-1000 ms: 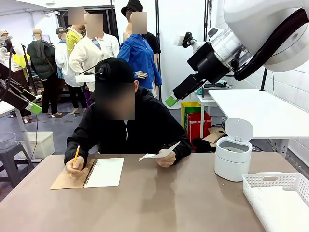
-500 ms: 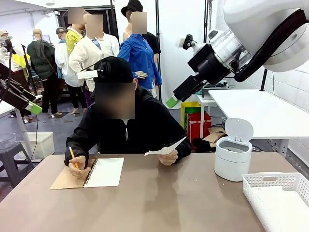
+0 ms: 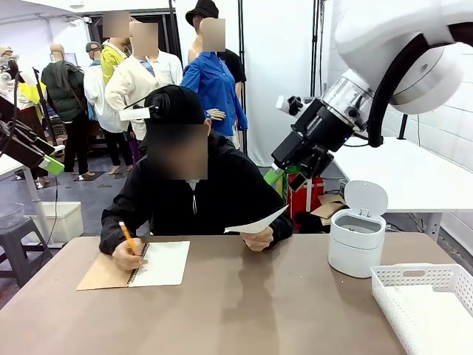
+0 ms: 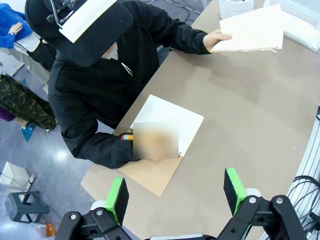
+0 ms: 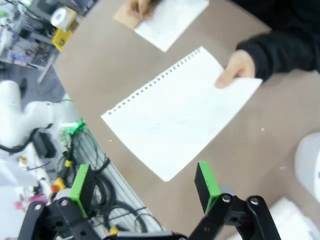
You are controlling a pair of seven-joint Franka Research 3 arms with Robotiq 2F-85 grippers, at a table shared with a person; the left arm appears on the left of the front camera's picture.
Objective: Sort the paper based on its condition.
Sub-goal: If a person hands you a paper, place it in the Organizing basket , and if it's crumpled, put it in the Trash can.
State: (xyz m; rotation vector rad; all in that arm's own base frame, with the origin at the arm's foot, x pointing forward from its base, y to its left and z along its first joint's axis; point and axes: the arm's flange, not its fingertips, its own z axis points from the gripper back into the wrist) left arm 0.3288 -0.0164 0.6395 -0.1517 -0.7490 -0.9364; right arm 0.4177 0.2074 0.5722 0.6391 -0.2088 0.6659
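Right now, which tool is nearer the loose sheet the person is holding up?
Right. The right tool hangs open just above the loose sheet, aimed down at it. The left tool, also open, sits off beyond the notebook, well away from the sheet.

The right arm comes in from the upper right at about two o'clock, its white links bent down toward the middle, the black wrist angled toward seven o'clock. The right pincer (image 3: pixel 272 176) hangs in the air, one green pad showing at its tip in the front view; in its own wrist view its two fingers stand wide apart, nothing between them. The left pincer (image 4: pixel 176 192) also stands open, green pads (image 4: pixel 118 197) well apart and bare.
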